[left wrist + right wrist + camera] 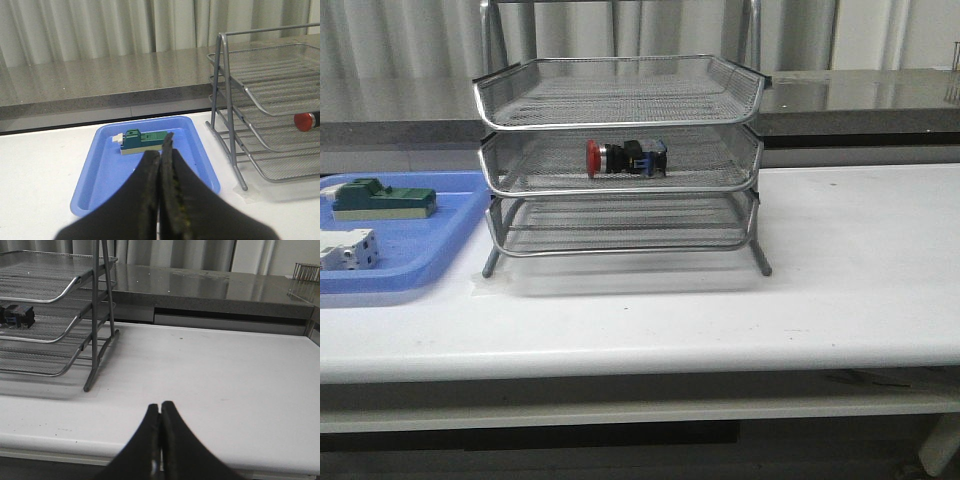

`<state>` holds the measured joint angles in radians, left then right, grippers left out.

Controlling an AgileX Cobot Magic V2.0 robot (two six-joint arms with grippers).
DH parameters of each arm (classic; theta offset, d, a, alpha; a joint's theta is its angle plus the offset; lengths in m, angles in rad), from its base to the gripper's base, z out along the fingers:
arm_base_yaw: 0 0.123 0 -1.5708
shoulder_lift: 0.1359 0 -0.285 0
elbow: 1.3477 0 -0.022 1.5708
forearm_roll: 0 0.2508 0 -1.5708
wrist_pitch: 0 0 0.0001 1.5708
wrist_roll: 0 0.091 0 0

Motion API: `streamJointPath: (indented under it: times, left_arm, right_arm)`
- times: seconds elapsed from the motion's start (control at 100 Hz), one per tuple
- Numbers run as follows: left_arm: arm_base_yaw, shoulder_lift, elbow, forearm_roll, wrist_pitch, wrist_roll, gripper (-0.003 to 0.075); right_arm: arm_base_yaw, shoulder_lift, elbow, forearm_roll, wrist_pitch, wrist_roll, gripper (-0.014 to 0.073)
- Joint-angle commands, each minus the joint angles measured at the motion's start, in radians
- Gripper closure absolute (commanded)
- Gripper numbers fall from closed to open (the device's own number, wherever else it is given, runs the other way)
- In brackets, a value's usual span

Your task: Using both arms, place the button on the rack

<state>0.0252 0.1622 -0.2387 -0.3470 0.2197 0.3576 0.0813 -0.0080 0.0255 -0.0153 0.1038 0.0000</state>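
From my front cam I see the rack (620, 160) standing mid-table, three mesh trays stacked in a silver frame. The button (626, 158) lies on its side in the middle tray, red head pointing toward the robot's left, black collar next, blue-black body to the right. It sits roughly centre of that tray, touching the mesh floor, not against any rim. Top and bottom trays hold nothing I can make out.

Neither arm shows in the front cam. On the left wrist cam, the left gripper (161, 152) has its jaws pressed tip to tip w/ nothing between them. It hangs over the white table (840, 280), near the blue tray (100, 175). A green block (142, 141) lies inside that tray toward its far end. In the same view the rack's side is off to one edge and I catch just the red head of the button poking out in the middle tier.

Right wrist cam: the right gripper (160, 412) is likewise closed flat, fingers meeting, holding nothing, over bare tabletop well apart from the rack. The rack's leg and tray ends are visible there, w/ the dark body of the button in the middle tier.

Front cam also shows white blocks (345, 250) in the blue tray's near part, beside the green block. Grey counter (860, 95) and curtains behind.
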Motion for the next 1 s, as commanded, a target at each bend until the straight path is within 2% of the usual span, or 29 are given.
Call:
streamJointPath:
  times: [0.0, 0.32, 0.44, 0.68, 0.8, 0.99]
  left_arm:
    - [0.001, 0.01, -0.027, -0.017, -0.085, -0.008, 0.0741]
    - [0.001, 0.01, -0.027, -0.015, -0.087, -0.008, 0.0741]
    - [0.001, 0.01, -0.021, 0.04, -0.096, -0.023, 0.0741]
    - [-0.015, 0.001, 0.078, 0.284, -0.22, -0.305, 0.0741]
    - [-0.039, -0.032, 0.154, 0.328, -0.27, -0.372, 0.0741]
    - [-0.045, -0.099, 0.245, 0.357, -0.278, -0.412, 0.0741]
  right_arm:
    - [-0.006, -0.015, 0.002, -0.014, -0.086, 0.0, 0.0659]
    - [-0.006, -0.015, 0.002, -0.014, -0.086, 0.0, 0.0659]
    - [-0.006, -0.015, 0.002, -0.014, -0.086, 0.0, 0.0659]
    - [-0.006, -0.015, 0.002, -0.014, -0.086, 0.0, 0.0659]
    - [-0.006, -0.015, 0.002, -0.014, -0.086, 0.0, 0.0659]
    - [-0.006, -0.015, 0.002, -0.014, -0.086, 0.0, 0.0659]
